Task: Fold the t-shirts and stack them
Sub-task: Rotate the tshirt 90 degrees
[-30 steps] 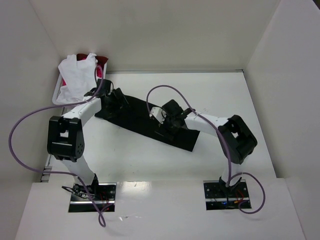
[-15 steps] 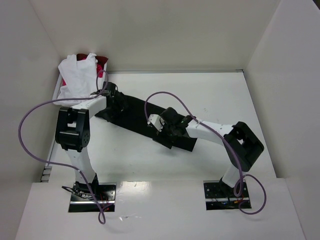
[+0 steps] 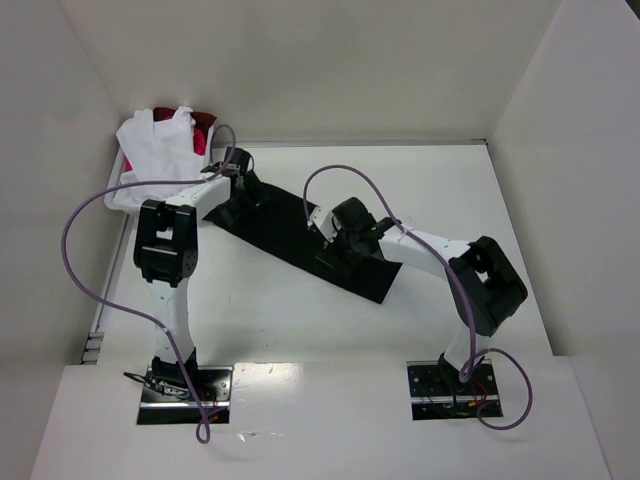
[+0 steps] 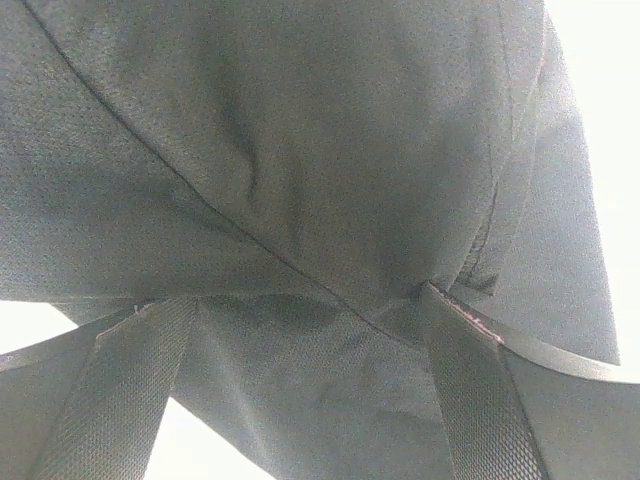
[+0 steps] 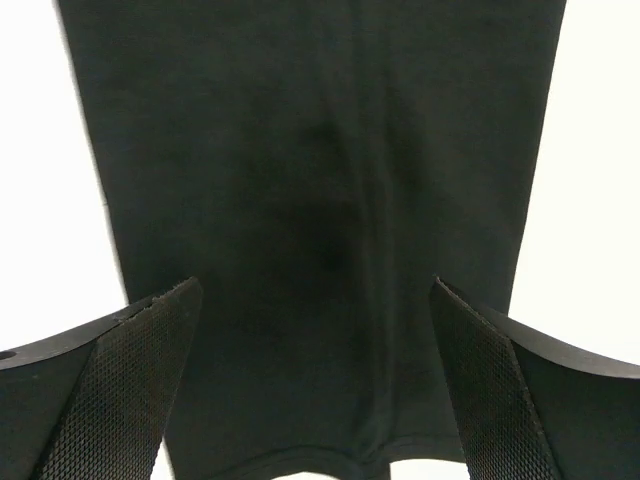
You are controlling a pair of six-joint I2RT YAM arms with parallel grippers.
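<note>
A black t-shirt [image 3: 290,235], folded into a long strip, lies slantwise across the white table from far left to near right. My left gripper [image 3: 238,200] hovers over its far-left end, open; in the left wrist view black cloth [image 4: 300,150] fills the frame and both fingers [image 4: 120,390] straddle a creased fold. My right gripper [image 3: 333,250] is open over the strip's near-right half; in the right wrist view the shirt [image 5: 320,180] runs away between the wide-spread fingers [image 5: 495,385], its hem at the bottom edge. White t-shirt [image 3: 155,150] and red t-shirt [image 3: 205,125] are heaped at the far left.
A white basket [image 3: 118,200] at the far-left corner holds the white and red shirts. White walls close in the table at the left, back and right. Purple cables loop from both arms above the table.
The left arm's elbow has swung farther in over the table and its gripper shifted slightly right along the shirt's far end. The right gripper dipped nearer, then returned over the strip. Both stayed open.
</note>
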